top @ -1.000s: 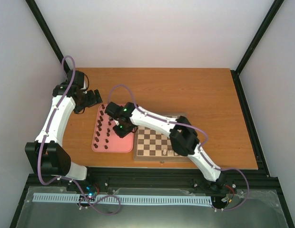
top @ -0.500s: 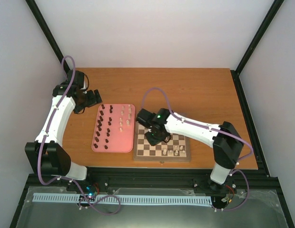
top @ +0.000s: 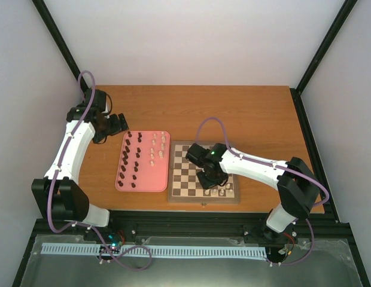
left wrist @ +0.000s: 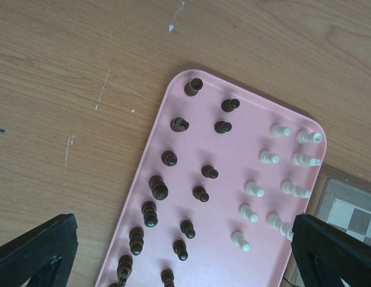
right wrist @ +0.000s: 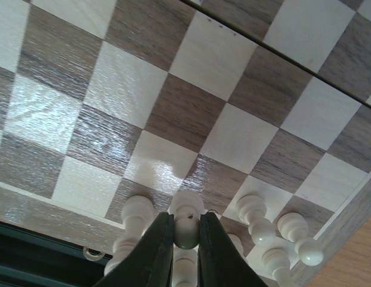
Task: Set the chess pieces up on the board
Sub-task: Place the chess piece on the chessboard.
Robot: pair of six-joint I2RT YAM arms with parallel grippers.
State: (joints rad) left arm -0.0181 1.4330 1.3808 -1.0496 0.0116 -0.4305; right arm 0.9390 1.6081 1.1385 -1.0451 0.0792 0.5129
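Observation:
The wooden chessboard (top: 186, 173) lies near the table's front edge. My right gripper (top: 210, 180) is over its near right part, shut on a cream-white chess piece (right wrist: 186, 222) held just above the board (right wrist: 191, 113). Several cream pieces (right wrist: 255, 212) stand on the near rows next to it. My left gripper (top: 119, 122) hangs open and empty at the far left of the pink tray (top: 147, 179). In the left wrist view the tray (left wrist: 233, 197) holds several dark brown pieces (left wrist: 157, 188) and several cream pieces (left wrist: 253, 189).
The pink tray lies just left of the board. Bare wooden tabletop (top: 245, 113) stretches behind both. Black frame posts (top: 60, 42) stand at the back corners.
My right gripper has moved from the pink tray rightward, across the board to its near right part, carrying a cream piece. The left arm has not moved.

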